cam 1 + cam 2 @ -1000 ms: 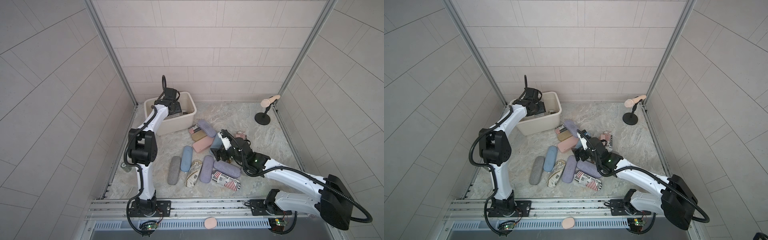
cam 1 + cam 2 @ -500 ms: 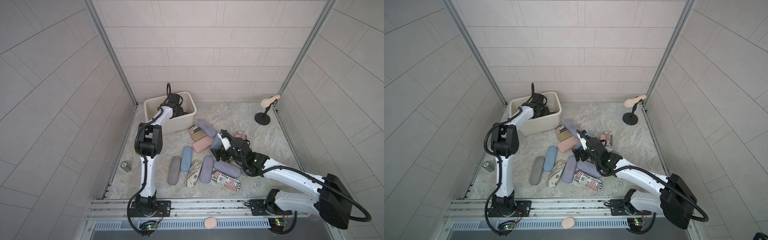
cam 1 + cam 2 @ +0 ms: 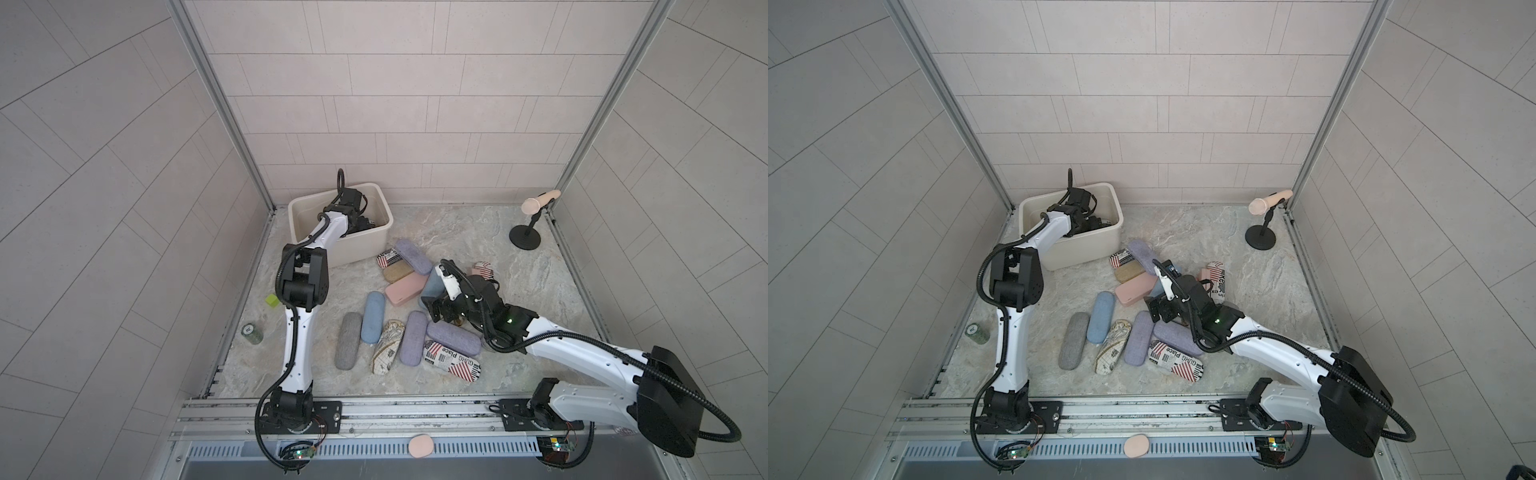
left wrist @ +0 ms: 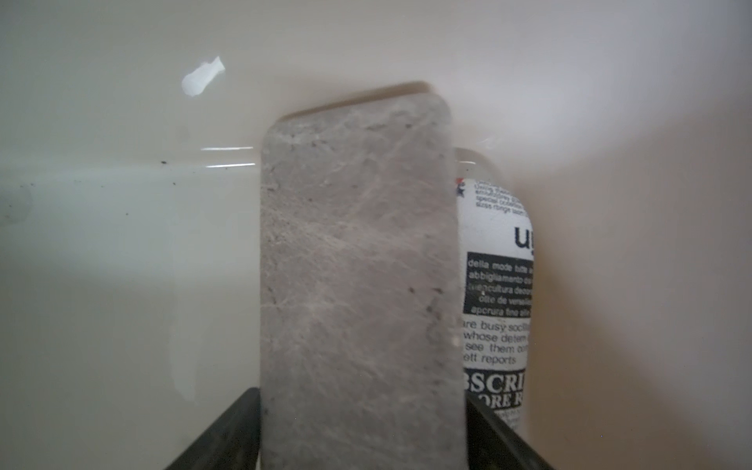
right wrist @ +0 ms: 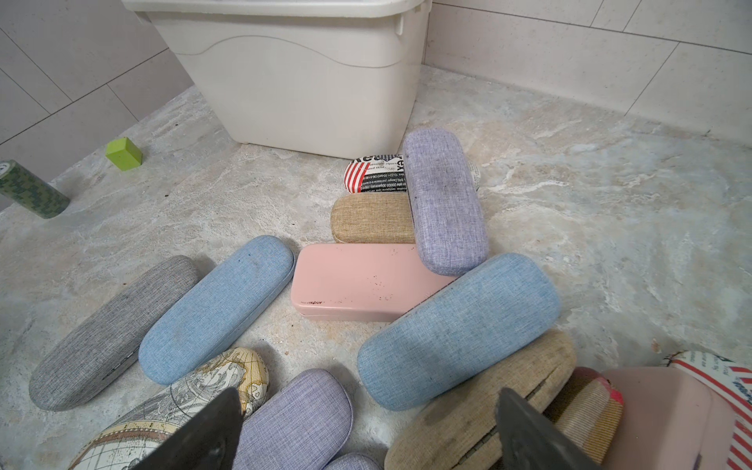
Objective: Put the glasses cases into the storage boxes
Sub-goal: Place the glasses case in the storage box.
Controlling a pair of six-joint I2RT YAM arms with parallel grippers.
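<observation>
The cream storage box (image 3: pixel 357 249) (image 3: pixel 1084 249) (image 5: pixel 293 81) stands at the back left. My left gripper (image 3: pixel 363 222) (image 3: pixel 1096 222) (image 4: pixel 363 431) reaches down inside it. A grey glasses case (image 4: pixel 358 264) stands between its fingers, its far end against the box's inside, next to a newspaper-print case (image 4: pixel 496 285). Both fingers lie close along the grey case; a grip does not show. Several glasses cases lie on the table, among them pink (image 3: pixel 405 289) (image 5: pixel 366 280), light blue (image 5: pixel 455 325) and tan (image 5: pixel 480 403). My right gripper (image 3: pixel 436 309) (image 5: pixel 368 407) hangs open just above them.
A microphone stand (image 3: pixel 525 239) is at the back right. A green cube (image 3: pixel 272 301) (image 5: pixel 123 154) and a small can (image 3: pixel 252 333) (image 5: pixel 28 191) sit by the left wall. More cases, grey (image 3: pixel 348 347) and flag-print (image 3: pixel 451 365), lie toward the front.
My left arm has swung its elbow in from the left wall, and its gripper has sunk lower into the box with the grey case. The right arm has hardly moved.
</observation>
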